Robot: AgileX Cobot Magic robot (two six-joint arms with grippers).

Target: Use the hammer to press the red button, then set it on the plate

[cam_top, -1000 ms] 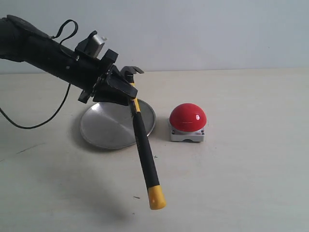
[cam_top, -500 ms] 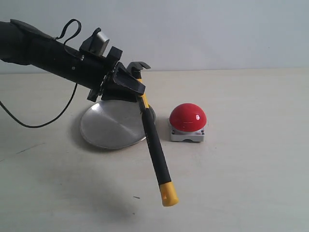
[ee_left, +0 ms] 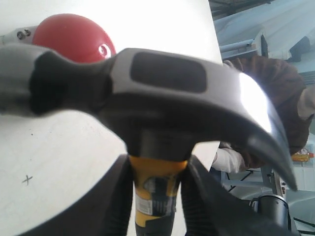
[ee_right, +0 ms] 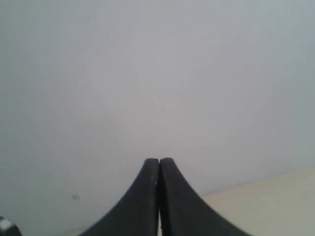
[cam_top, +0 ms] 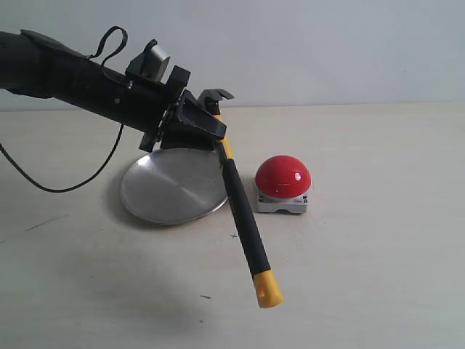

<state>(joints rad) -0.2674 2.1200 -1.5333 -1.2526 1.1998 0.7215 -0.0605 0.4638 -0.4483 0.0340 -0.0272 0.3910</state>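
My left gripper (cam_top: 211,131) is shut on the hammer (cam_top: 243,214) just under its dark head, above the plate's right rim. The black handle slants down and right, and the yellow butt end (cam_top: 268,289) hangs in front of the red button (cam_top: 282,176). The silver plate (cam_top: 167,190) lies on the table left of the button. In the left wrist view the hammer head (ee_left: 162,93) fills the frame, the yellow neck (ee_left: 156,189) sits between my fingers, and the red button (ee_left: 71,37) shows behind it. My right gripper (ee_right: 159,164) is shut and empty, facing a plain wall.
A black cable (cam_top: 65,182) loops from the left arm down to the table at the left. A small cross mark (cam_top: 233,235) is drawn on the tabletop beside the handle. A person (ee_left: 275,108) shows in the background of the left wrist view.
The left gripper has carried the hammer to the right and slightly up. The handle's yellow end has swung right, closer to the button. The right gripper's earlier state is not shown.
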